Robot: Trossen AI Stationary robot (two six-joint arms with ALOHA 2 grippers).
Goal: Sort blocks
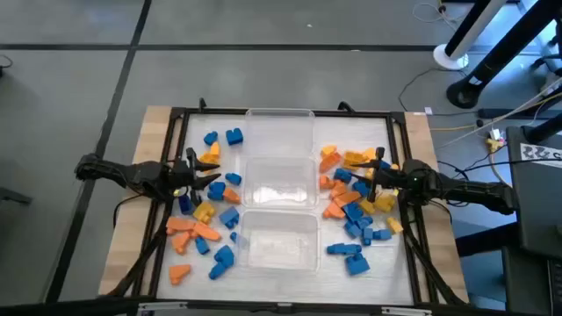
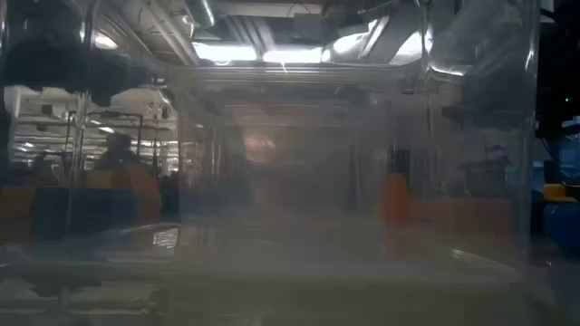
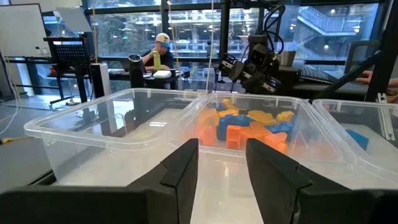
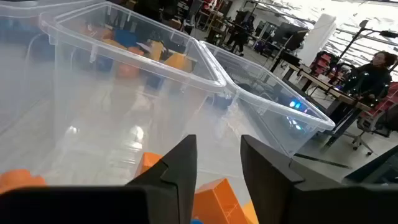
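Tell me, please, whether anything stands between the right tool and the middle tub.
Some loose blocks do. The right tool hangs over the blocks right of the tubs, its fingers apart with nothing between them, facing the middle tub; loose blocks lie ahead, before that tub's own clear wall.

We reach inward with both arms, our left gripper (image 1: 213,175) and right gripper (image 1: 357,181) held well above the table, fingers parted, nothing between them.
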